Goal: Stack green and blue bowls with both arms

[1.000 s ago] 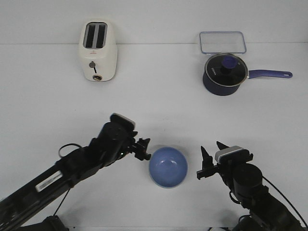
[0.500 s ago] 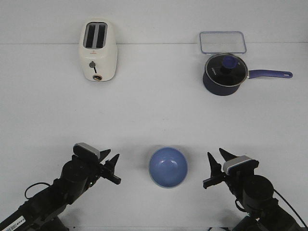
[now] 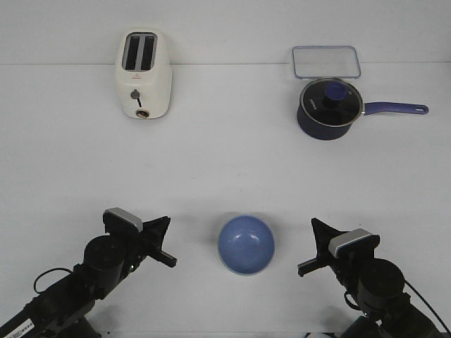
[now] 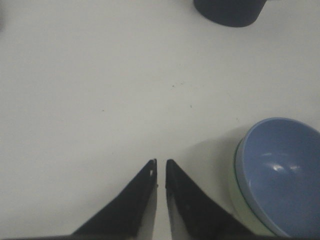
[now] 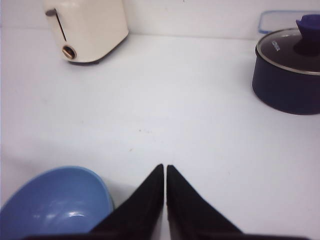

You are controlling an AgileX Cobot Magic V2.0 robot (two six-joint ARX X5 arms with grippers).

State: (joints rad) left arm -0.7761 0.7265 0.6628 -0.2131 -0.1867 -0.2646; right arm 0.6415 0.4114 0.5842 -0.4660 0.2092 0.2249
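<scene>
The blue bowl [image 3: 246, 243] sits nested inside the pale green bowl on the table's front middle. Only the green bowl's rim [image 4: 239, 207] shows under the blue bowl [image 4: 282, 172] in the left wrist view. My left gripper [image 3: 166, 241] is shut and empty, well above the table to the left of the stack, apart from it. Its tips [image 4: 161, 161] show only a thin slit. My right gripper [image 3: 310, 244] is shut and empty, to the right of the stack. Its tips [image 5: 165, 166] touch, with the blue bowl [image 5: 55, 202] beside them.
A cream toaster [image 3: 143, 74] stands at the back left. A dark blue lidded saucepan [image 3: 330, 107] with its handle pointing right stands at the back right, and a clear container lid [image 3: 326, 62] lies behind it.
My left arm has pulled back from the bowl's left rim to the front left. My right arm has drawn back slightly. Both grippers went from open to shut.
</scene>
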